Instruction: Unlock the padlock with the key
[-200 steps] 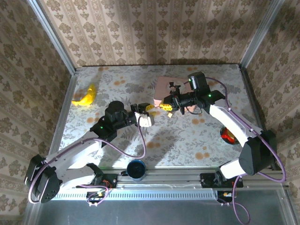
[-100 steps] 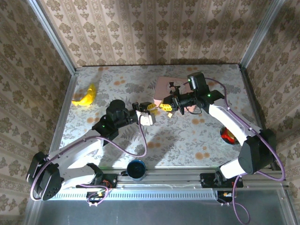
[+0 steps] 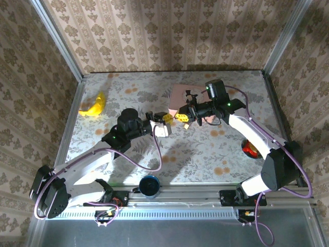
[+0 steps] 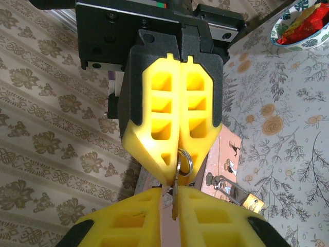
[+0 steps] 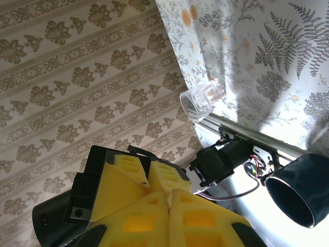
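Observation:
My right gripper [image 4: 176, 176] hangs shut on the head of the key [image 4: 175, 198], with the key ring [image 4: 185, 162] sticking out at its tips. The key's blade points down between the yellow fingers of my left gripper [image 4: 174, 194]. Those jaws are nearly closed round the blade, with a thin gap still showing on one side. From above, the left gripper [image 3: 165, 119] and right gripper [image 3: 180, 117] meet tip to tip over mid-table. The small brass padlock [image 4: 250, 202] is below them at the edge of the pink picture box [image 4: 226, 154], its shackle closed.
The pink picture box [image 3: 181, 94] lies behind the grippers. A yellow banana [image 3: 94, 106] is at the far left, and a bowl of red things [image 3: 250, 149] sits at the right. A dark cup [image 3: 149, 186] stands at the near rail. A clear cup [image 5: 203, 100] lies nearby.
My left gripper has barely moved, and its jaws have narrowed round the key's blade. The right arm has stayed still.

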